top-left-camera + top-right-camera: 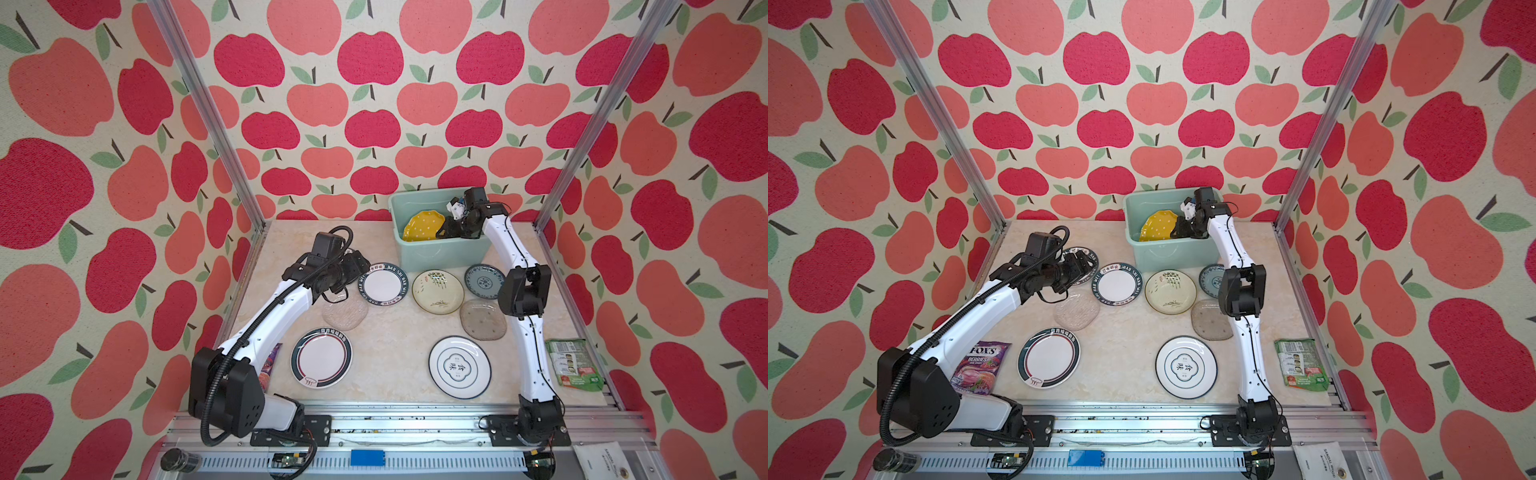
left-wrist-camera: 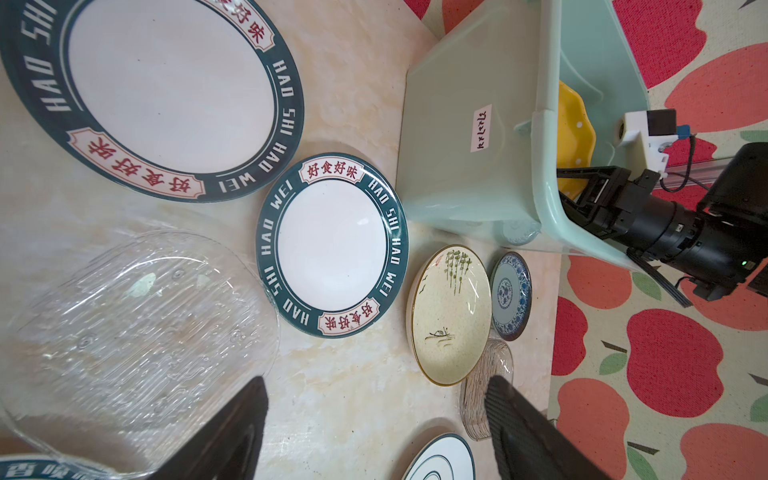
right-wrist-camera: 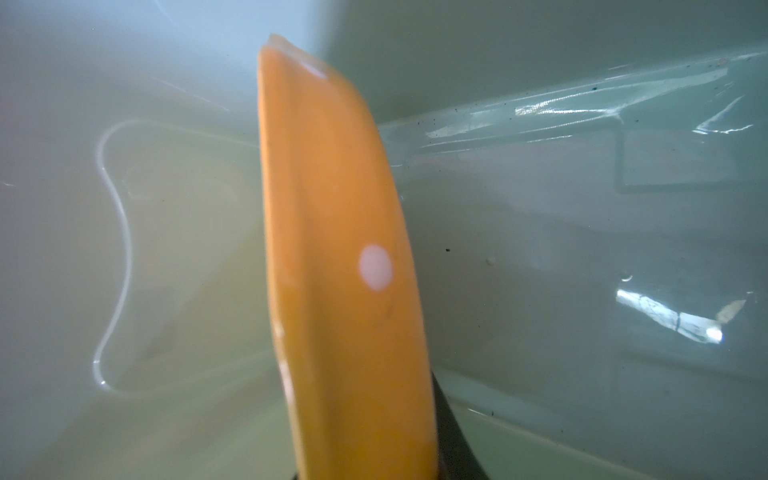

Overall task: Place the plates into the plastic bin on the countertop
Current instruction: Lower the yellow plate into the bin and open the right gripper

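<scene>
place: prob. lab test booth | alu rails (image 1: 206, 108), apple-print walls (image 1: 374, 104)

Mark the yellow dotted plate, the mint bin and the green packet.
yellow dotted plate (image 1: 420, 226): a top view, dotted face
mint bin (image 1: 440, 255): a top view, near outer wall
green packet (image 1: 573, 365): a top view, printed front

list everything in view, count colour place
plastic bin: one, mint green, back of countertop
yellow plate: one, white-dotted yellow, tilted inside bin
lettered plates: three, white with dark rims, left half: under arm, near bin, front
emblem plate: one, white, front right
cream plate: one, cream, before the bin
blue plate: one, blue patterned, right of cream plate
glass plates: two, clear, one left, one right
snack packets: two, purple front left, green front right
walls: three, apple-patterned, around the countertop
left gripper: one, black, open above countertop
right gripper: one, black, shut on yellow plate
</scene>
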Available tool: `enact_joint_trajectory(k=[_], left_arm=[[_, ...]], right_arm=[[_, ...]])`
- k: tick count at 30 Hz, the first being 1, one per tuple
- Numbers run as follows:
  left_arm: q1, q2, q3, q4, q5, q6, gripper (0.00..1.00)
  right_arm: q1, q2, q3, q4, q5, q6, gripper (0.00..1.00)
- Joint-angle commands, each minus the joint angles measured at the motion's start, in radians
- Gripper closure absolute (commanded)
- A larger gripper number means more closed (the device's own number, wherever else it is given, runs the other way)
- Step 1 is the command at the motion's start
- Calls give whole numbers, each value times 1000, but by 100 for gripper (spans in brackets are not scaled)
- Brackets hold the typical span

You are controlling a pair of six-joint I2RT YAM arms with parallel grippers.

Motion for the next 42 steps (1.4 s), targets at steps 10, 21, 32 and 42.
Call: enact_joint_trajectory(k=[10, 21, 32, 42], left_arm=[[-1, 20, 10, 9, 11, -6, 16], [0, 28, 4, 13, 11, -7, 16], [0, 49, 14, 12, 15, -7, 16], [5, 72, 30, 10, 12, 2, 16]], right_arm=[[8, 50, 8, 54, -8, -53, 69], [7, 61, 9, 50, 29, -79, 58], [-2, 72, 4, 51, 113, -106, 52], [-22, 70, 1, 59, 156, -106, 48]])
